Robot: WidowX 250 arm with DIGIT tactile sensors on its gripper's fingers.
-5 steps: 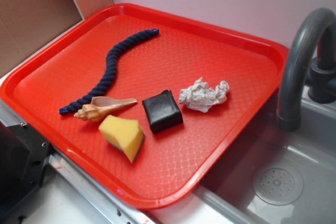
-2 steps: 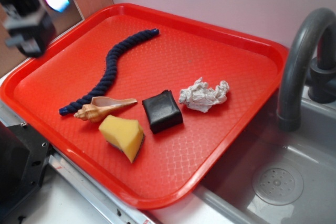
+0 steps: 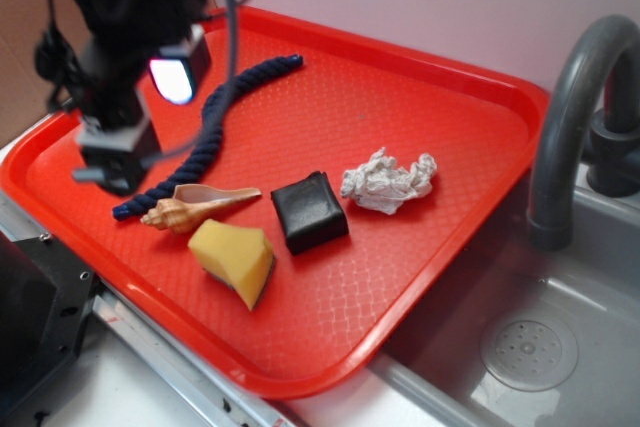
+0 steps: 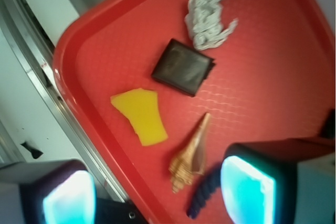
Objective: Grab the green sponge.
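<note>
While hovering spread wide and empty over the red tray's left side, gripper above the blue rope; green sponge lying apart toward the near rim, just beside the seashell and black block

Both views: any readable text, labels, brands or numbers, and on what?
None readable in either view.
The red tray, green sponge, black block, seashell, blue rope, crumpled paper, faucet and gripper show no print.
</note>
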